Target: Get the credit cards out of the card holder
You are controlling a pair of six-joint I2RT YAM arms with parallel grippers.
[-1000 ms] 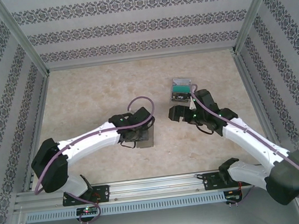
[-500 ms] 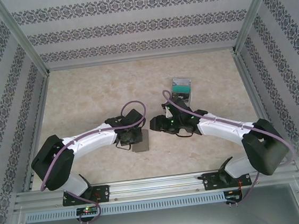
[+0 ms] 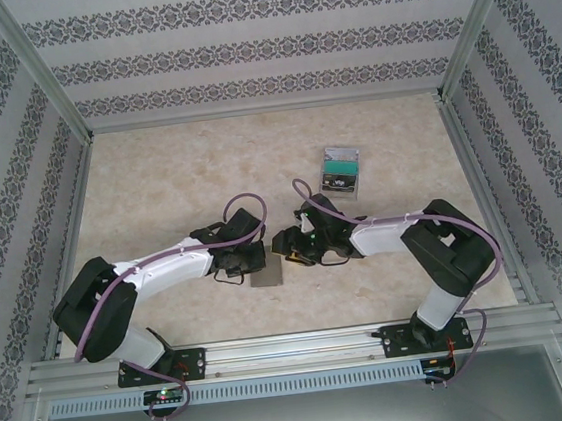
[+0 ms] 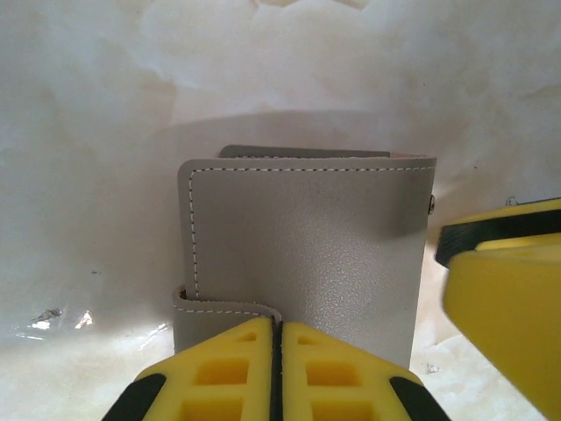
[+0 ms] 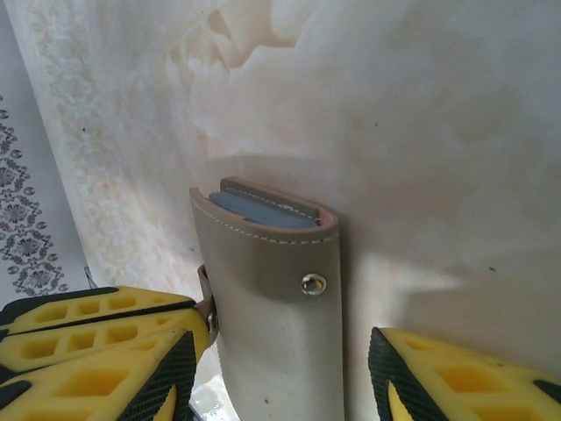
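The card holder (image 3: pixel 266 275), a flat grey-brown folded wallet with white stitching, is closed and lies between the two arms. My left gripper (image 4: pixel 279 326) is shut on its small side tab (image 4: pixel 223 307). My right gripper (image 5: pixel 282 351) is open and straddles the holder (image 5: pixel 272 307). Its right finger (image 5: pixel 456 373) stands clear of the leather, and its left finger (image 5: pixel 131 377) sits by the tab's snap. A pale blue-grey inside (image 5: pixel 263 209) shows at the holder's far end. The credit cards are hidden. In the top view the right gripper (image 3: pixel 286 242) meets the left gripper (image 3: pixel 246 261) over the holder.
A clear plastic case (image 3: pixel 341 171) with green-and-black contents lies on the marble-pattern table (image 3: pixel 177 181) behind the right arm. Patterned walls and metal posts enclose the table on three sides. A metal rail runs along the near edge.
The right arm has swung left and nearer, from beside the clear case to the card holder, and its jaws have narrowed around it. The left gripper has drawn the holder slightly nearer.
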